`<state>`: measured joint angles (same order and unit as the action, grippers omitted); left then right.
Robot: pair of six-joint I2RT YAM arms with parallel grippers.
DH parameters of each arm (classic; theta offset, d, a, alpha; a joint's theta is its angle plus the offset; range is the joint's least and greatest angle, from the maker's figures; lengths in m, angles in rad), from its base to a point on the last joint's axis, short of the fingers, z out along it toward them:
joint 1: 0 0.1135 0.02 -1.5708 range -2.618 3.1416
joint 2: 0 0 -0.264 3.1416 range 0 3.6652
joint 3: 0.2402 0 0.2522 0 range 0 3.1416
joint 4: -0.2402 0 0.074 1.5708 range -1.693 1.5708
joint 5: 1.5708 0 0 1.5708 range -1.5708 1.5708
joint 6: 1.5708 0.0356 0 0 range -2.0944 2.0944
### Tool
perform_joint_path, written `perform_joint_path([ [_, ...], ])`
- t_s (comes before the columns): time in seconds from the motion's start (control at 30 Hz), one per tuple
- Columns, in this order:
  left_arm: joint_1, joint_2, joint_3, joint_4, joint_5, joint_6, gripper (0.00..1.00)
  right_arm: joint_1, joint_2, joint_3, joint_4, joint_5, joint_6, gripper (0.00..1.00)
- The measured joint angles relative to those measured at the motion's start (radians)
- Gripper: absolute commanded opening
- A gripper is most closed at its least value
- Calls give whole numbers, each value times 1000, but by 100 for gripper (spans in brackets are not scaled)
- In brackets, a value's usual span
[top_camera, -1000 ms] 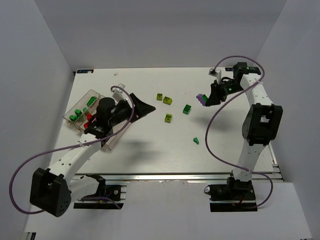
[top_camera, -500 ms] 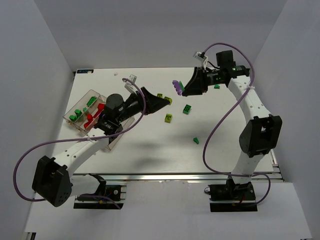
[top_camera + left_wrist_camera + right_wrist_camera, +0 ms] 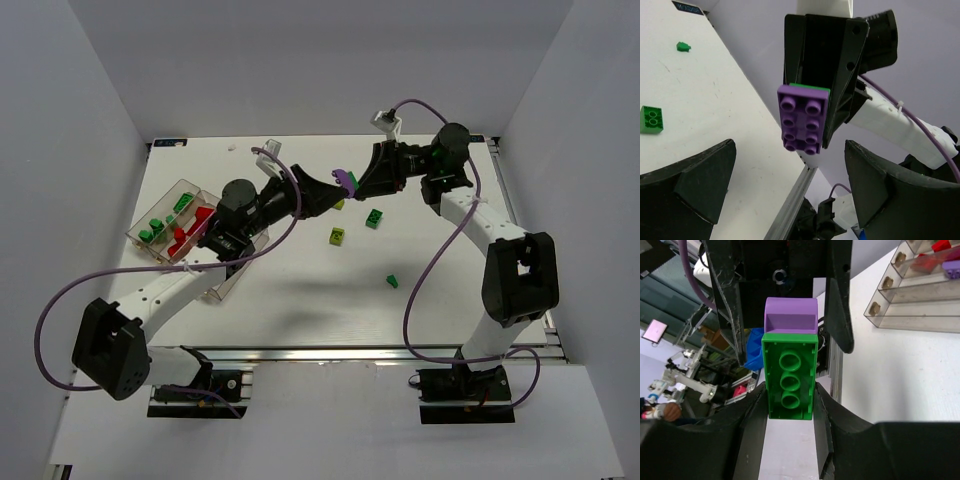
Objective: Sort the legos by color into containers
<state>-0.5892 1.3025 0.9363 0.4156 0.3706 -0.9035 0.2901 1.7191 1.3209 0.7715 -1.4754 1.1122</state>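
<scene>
We clamped a green brick (image 3: pixel 790 375), with a purple brick (image 3: pixel 802 120) stuck to it, between our right fingers (image 3: pixel 754 432), while our left fingers (image 3: pixel 695 185) stood wide open and empty.

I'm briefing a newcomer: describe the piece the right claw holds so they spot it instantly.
Above the white table's far middle, the right claw faces the left claw. It pinches a green brick capped by a purple brick, the only airborne bricks.
</scene>
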Motion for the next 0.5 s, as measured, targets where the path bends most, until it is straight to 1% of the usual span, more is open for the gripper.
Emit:
perform_joint_path([
  [0.1, -1, 13, 22, 3, 0, 9, 97, 0, -3, -24, 155, -5, 118, 0],
  [0.27, -2, 32, 30, 20, 4, 11, 91, 8, -10, -53, 275, -11, 218, 0],
  [0.4, -2, 49, 30, 49, 21, 1, 82, 19, -10, -57, 308, -13, 249, 0],
  [0.43, -2, 50, 30, 59, 24, -2, 75, 20, -10, -57, 313, -13, 256, 0],
  [0.5, -2, 50, 30, 77, 34, -7, 65, 23, -10, -57, 322, -12, 263, 0],
])
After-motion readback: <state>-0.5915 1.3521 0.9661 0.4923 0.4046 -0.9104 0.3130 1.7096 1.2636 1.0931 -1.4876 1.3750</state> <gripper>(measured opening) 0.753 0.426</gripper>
